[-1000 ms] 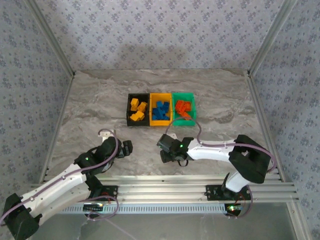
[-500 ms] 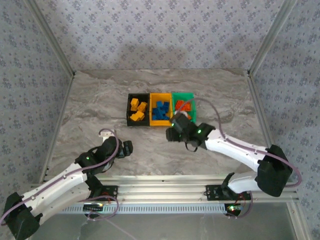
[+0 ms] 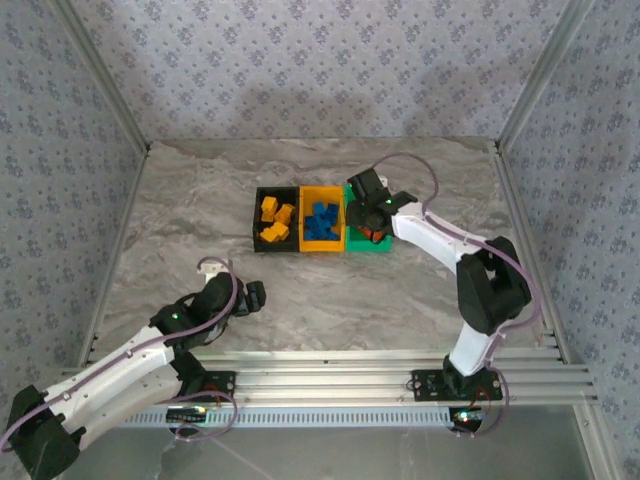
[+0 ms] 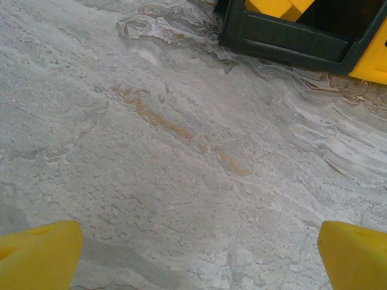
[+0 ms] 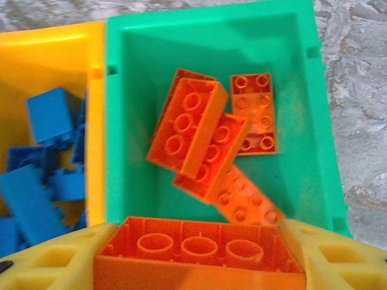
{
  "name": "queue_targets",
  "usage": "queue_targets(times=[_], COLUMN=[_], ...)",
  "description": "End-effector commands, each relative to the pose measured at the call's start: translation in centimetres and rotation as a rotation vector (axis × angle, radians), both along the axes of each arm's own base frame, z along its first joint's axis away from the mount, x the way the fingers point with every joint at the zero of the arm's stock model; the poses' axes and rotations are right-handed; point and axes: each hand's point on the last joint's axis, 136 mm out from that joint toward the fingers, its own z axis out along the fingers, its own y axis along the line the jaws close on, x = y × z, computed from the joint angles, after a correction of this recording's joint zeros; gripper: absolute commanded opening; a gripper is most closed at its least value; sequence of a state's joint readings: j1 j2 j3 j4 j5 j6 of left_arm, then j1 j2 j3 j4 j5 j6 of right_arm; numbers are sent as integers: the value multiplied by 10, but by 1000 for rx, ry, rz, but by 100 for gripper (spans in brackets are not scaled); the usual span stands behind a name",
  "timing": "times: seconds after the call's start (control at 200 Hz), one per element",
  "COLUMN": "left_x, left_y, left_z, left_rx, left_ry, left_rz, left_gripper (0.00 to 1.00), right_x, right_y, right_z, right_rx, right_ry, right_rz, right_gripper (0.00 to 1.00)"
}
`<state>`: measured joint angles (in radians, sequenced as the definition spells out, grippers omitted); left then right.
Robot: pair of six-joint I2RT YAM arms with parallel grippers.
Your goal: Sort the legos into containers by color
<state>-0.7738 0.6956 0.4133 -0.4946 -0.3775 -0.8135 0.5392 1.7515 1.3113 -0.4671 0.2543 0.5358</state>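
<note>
From above, the right gripper (image 3: 367, 203) hangs over the green bin (image 3: 366, 250), its grip hard to read from there. Orange bricks (image 3: 374, 236) lie below it, blue bricks (image 3: 321, 222) fill the yellow bin (image 3: 322, 189), and yellow bricks (image 3: 274, 218) fill the black bin (image 3: 257, 241). The left gripper (image 3: 256, 296) sits low over the table (image 3: 200, 220), well short of the bins. A second ago the right gripper was down near the table's front. It has since swung up over the green bin, while the left arm has not moved. The table is grey veined marble, walled by patterned blue-grey panels (image 3: 320, 60) on metal posts. In the left wrist view, yellow fingers (image 4: 39, 254) stand wide apart with nothing between them over bare marble, and the black bin (image 4: 284, 42) lies ahead. In the right wrist view, the fingers (image 5: 54, 260) clamp an orange brick (image 5: 199, 254), hollow side toward the camera, over the green bin's (image 5: 211, 18) near side, with several loose orange bricks (image 5: 199, 139) piled inside.
</note>
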Motion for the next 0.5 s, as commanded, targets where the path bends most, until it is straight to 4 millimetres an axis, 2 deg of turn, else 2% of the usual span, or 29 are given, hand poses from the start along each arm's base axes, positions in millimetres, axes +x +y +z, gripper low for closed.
queue_targets(times=[0.0,0.1,0.165,0.24,0.36,0.495], left_x=[3,3,3,4,7,15], left_y=[-3,-3,-3,-3,-5,-3], left_z=[13,15,17,19,32,51], left_rx=[-24,-28,-28,-29,-34,-8], left_ry=[-17,-19,-21,-25,-51,-104], left_rz=[-1,0,0,1,-8,-4], left_gripper=[100,100,100,100,100,100], right_x=[15,21,24,27,26,11], right_y=[-10,-10,-9,-8,-2,-4], right_z=[-5,-10,-9,-2,30,67], right_rx=[-45,-50,-49,-43,-6,50], right_ry=[14,24,24,2,-82,-189], right_rz=[-27,-33,-34,-35,-19,-17], right_gripper=[60,67,80,88,93,94])
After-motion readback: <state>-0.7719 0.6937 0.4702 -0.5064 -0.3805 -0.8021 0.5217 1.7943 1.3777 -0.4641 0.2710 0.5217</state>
